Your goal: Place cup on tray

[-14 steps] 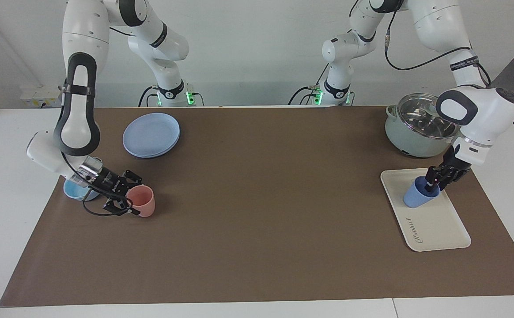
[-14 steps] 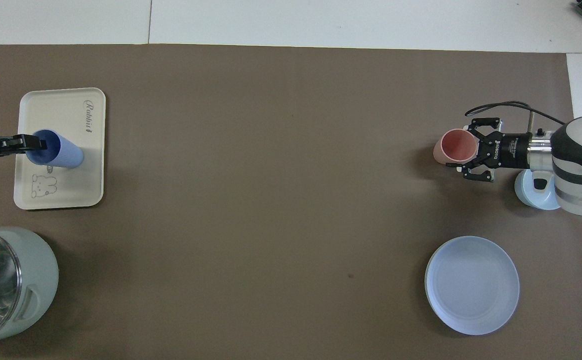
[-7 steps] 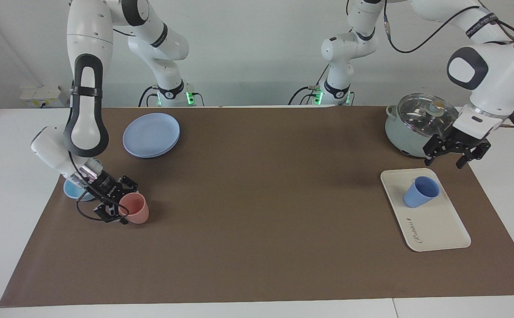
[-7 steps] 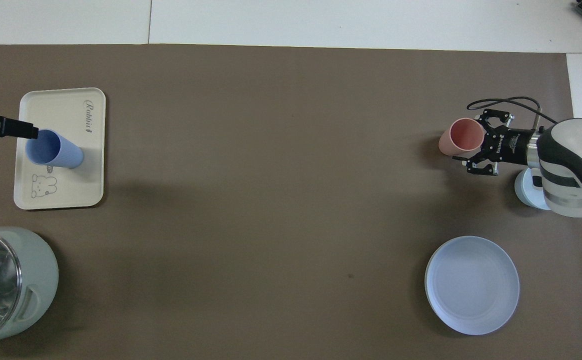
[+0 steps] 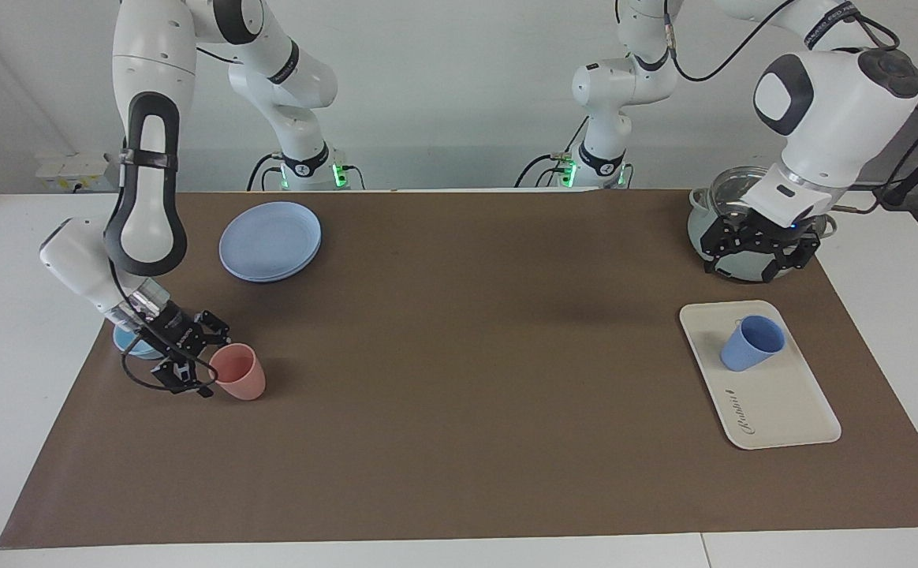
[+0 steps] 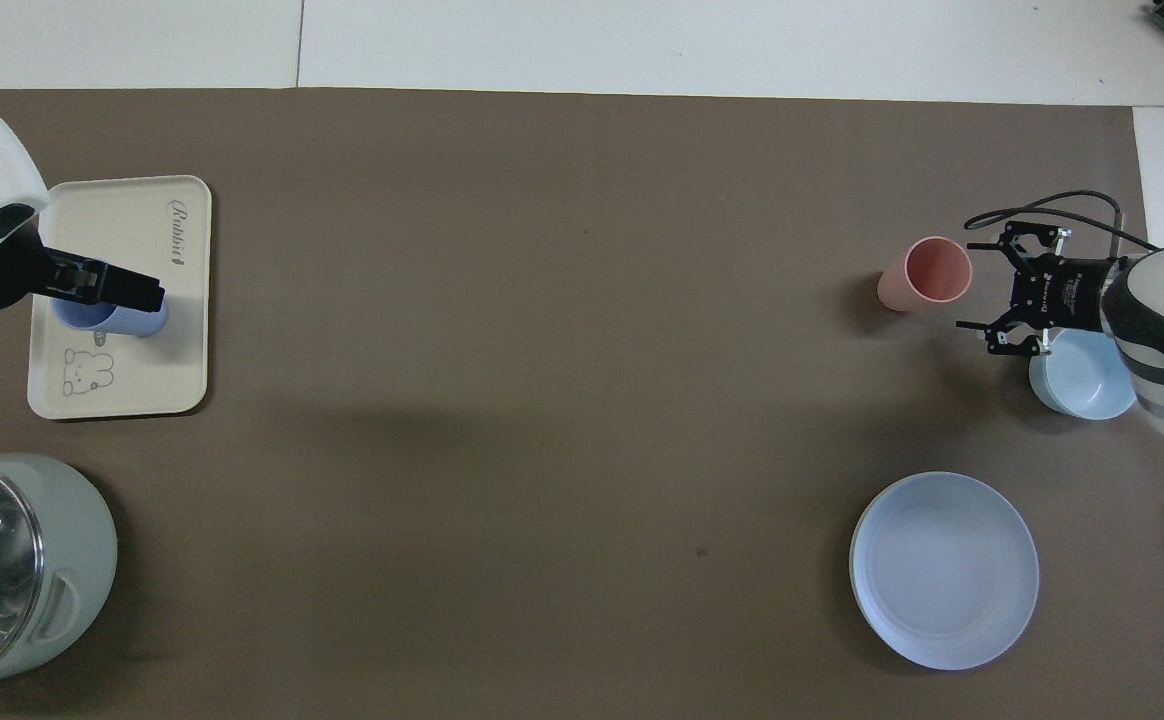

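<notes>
The periwinkle-blue cup [image 5: 751, 343] stands upright on the cream tray [image 5: 782, 402], on the tray's half nearer the robots. In the overhead view the cup [image 6: 137, 322] is partly covered by my left gripper [image 6: 112, 285], and the tray [image 6: 132, 385] shows its bear drawing. My left gripper [image 5: 755, 264] is open and empty. It hangs raised, clear of the cup. My right gripper [image 5: 191, 359] is open and low, beside a salmon-pink tumbler [image 5: 238, 372], just apart from it.
A pale green pot with a glass lid [image 5: 698, 225] stands nearer the robots than the tray. A light-blue bowl [image 6: 1082, 375] sits under the right wrist. A round blue plate [image 6: 944, 570] lies nearer the robots than the bowl. A brown mat [image 6: 542, 400] covers the table.
My left gripper let go of the blue cup and rose. My right gripper lowered the pink tumbler onto the mat, released it and drew back toward the bowl.
</notes>
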Controlling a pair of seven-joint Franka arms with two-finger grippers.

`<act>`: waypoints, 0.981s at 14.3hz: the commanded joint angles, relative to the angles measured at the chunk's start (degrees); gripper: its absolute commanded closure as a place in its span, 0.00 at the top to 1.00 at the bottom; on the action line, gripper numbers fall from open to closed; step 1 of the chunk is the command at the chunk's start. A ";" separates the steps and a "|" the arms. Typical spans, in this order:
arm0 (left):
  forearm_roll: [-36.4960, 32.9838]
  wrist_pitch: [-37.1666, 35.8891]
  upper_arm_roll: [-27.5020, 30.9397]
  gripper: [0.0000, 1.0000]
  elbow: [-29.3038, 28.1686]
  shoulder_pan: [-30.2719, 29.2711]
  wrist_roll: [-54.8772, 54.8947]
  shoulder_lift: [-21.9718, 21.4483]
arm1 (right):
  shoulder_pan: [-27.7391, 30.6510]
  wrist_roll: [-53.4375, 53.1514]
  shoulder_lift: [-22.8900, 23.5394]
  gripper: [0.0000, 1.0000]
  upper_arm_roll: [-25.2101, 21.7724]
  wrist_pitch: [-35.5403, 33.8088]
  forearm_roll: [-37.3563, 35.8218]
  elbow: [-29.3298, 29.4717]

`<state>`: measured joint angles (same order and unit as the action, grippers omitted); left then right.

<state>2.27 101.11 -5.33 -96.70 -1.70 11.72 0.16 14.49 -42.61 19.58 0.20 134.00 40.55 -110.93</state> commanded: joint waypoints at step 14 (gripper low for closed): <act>-1.12 -15.77 1.11 1.00 9.86 -0.50 -2.41 -0.86 | -15.71 31.98 -23.00 1.00 1.64 -31.59 -40.20 1.49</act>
<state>2.26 85.68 -4.17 -86.26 -1.99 9.73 -0.06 -0.12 -12.47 -1.68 1.87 104.66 2.22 -110.73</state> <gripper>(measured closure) 0.000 0.000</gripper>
